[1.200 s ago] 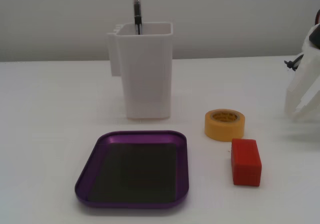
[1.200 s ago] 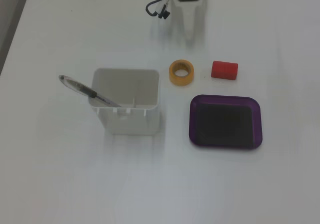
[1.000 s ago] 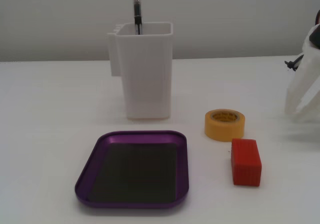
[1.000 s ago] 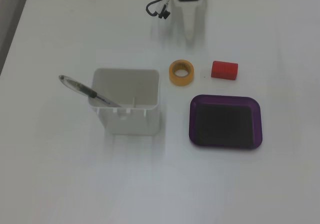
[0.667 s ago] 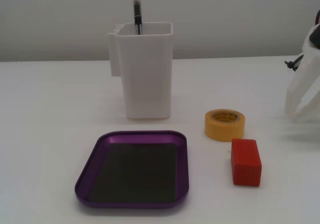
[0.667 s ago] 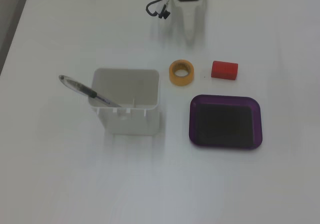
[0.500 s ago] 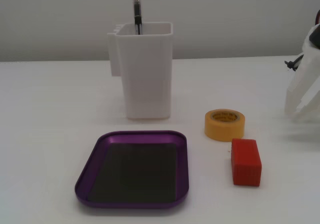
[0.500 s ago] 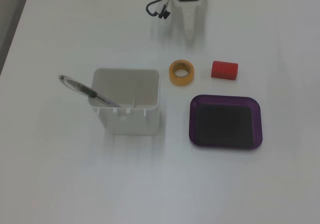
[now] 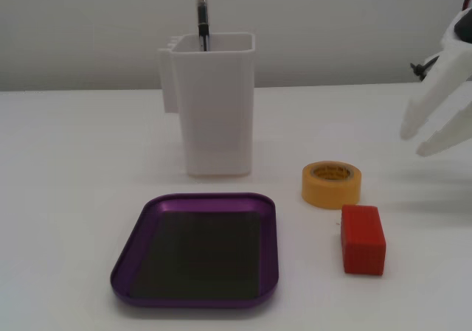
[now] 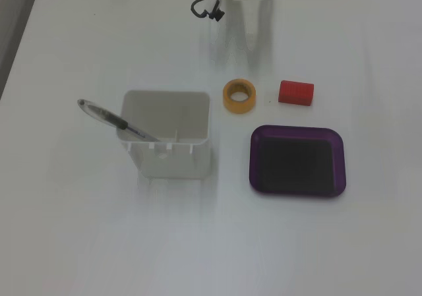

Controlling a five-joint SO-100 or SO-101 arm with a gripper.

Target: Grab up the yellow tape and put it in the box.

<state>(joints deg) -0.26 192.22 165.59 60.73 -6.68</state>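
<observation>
The yellow tape (image 9: 332,184) lies flat on the white table, hollow core up; it also shows in the other fixed view (image 10: 239,95). The box, a shallow purple tray (image 9: 209,197) with a dark bottom, sits empty nearby, also shown from above (image 10: 297,130). My white gripper (image 9: 415,142) hangs above the table beyond the tape, its two fingers nearly closed and empty. From above the gripper (image 10: 255,44) points toward the tape, a short way from it.
A red block (image 9: 362,239) (image 10: 295,91) lies close beside the tape and the tray. A tall white container (image 9: 212,102) holding a pen (image 10: 113,119) stands next to the tray. A dark cable (image 10: 204,6) curls near the gripper.
</observation>
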